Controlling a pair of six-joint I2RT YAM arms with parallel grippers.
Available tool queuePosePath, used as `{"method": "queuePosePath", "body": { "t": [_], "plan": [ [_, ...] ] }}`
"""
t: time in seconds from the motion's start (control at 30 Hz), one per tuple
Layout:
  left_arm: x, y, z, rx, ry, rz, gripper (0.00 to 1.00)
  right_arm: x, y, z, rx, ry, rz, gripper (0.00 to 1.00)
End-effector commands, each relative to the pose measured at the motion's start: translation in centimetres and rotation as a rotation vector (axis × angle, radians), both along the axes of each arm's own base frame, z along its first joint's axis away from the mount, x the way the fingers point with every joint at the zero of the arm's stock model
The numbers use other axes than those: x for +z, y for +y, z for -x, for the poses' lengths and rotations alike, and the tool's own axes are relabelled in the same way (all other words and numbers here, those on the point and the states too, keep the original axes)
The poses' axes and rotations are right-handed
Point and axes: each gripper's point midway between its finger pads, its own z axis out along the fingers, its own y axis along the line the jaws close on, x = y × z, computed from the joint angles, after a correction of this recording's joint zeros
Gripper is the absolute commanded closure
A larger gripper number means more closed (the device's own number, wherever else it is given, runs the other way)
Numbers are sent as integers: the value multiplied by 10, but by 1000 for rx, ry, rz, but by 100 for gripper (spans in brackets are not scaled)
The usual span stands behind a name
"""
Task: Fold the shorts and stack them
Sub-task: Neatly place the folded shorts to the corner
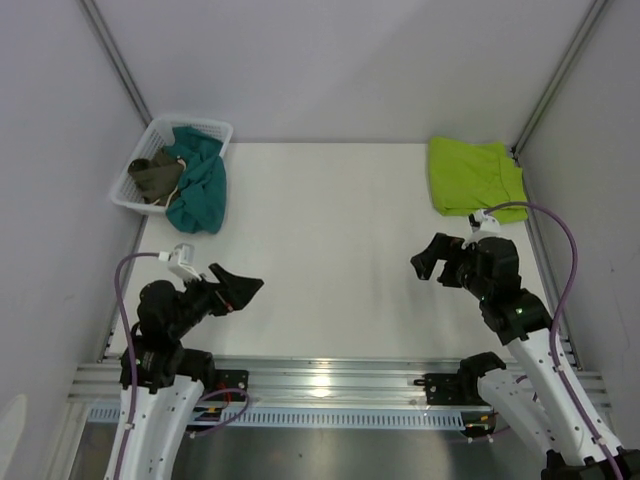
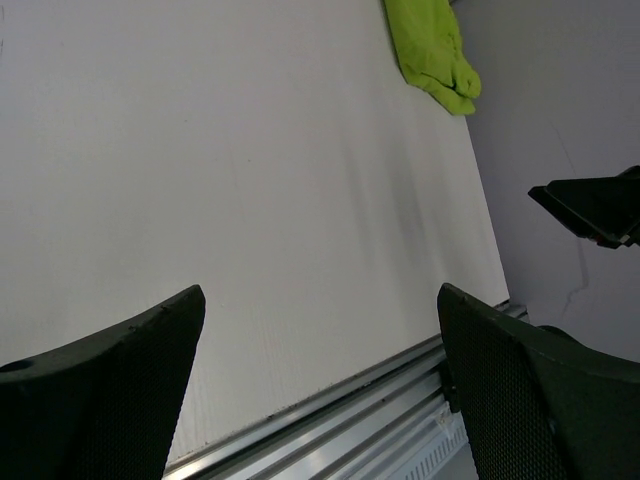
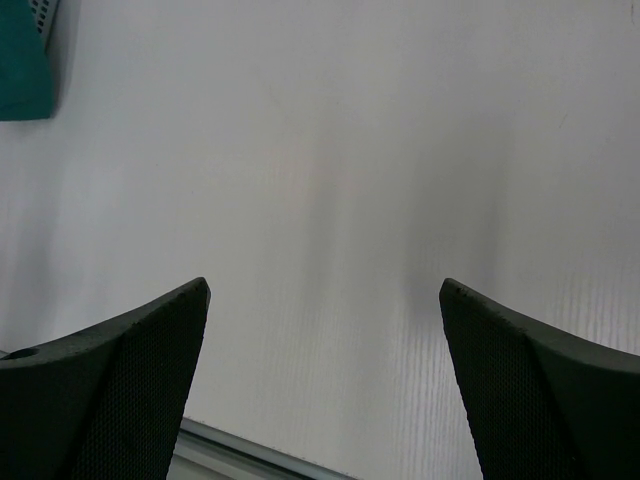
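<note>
The lime-green shorts (image 1: 473, 176) lie folded at the table's far right corner; they also show at the top of the left wrist view (image 2: 432, 50). My left gripper (image 1: 238, 290) is open and empty above the near left of the table, its fingers (image 2: 110, 390) wide apart. My right gripper (image 1: 433, 262) is open and empty above the near right, a little in front of the shorts, its fingers (image 3: 540, 390) wide apart over bare table.
A white basket (image 1: 135, 170) at the far left holds an olive-brown garment (image 1: 155, 175) and a teal garment (image 1: 200, 185) that spills over its rim onto the table. A metal rail (image 1: 320, 380) runs along the near edge. Grey walls close in the table.
</note>
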Motion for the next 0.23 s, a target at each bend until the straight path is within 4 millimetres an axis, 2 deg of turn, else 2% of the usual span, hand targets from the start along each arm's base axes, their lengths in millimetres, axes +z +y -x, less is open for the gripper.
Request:
{"method": "queuePosePath", "body": {
  "t": [0.0,0.2],
  "plan": [
    [12,-1,0,-3,-5,0,1,4,3,-3,4,-15,-10,0],
    [14,1,0,6,-17,0,1,1,1,-4,-15,-5,-8,1]
  ]
}}
